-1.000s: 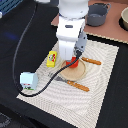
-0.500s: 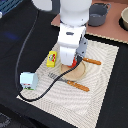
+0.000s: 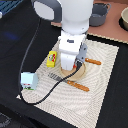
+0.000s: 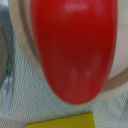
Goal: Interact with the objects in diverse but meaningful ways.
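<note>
The arm stands low over the middle of a pale woven mat [image 3: 102, 75] that lies on a dark table. Its gripper [image 3: 70, 66] is down over a round wooden plate [image 3: 80, 73], and the big white body of the arm hides the fingers, so I cannot tell if they are spread or pressed together.

In the wrist view a red tomato [image 4: 74, 47] fills about half the picture. It lies on the wooden plate [image 4: 24, 50], very close under the camera.

A yellow packet [image 3: 51, 59] lies on the mat just beside the plate, on the exterior view's left. A white carton [image 3: 29, 80] with green-blue print stands at the mat's left edge. A fork [image 3: 78, 86] lies on the near side of the plate and a knife [image 3: 93, 61] on its far side. A grey pot [image 3: 99, 13] stands far behind the mat.
</note>
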Available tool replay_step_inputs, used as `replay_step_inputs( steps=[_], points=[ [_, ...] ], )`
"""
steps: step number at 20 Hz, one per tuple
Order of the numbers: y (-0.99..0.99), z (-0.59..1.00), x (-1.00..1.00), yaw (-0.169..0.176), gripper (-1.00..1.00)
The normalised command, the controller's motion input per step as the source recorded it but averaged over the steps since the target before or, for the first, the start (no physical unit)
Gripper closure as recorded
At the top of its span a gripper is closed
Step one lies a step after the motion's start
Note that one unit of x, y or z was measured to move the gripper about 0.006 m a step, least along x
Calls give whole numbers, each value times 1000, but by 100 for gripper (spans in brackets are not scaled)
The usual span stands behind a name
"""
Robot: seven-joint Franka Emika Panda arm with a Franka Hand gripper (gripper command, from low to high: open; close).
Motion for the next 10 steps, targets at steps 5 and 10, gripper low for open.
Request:
replay_step_inputs(
  steps=[5,10],
  points=[
    [-100,-169,120,0,100],
    [-65,-114,142,0,100]
  ],
)
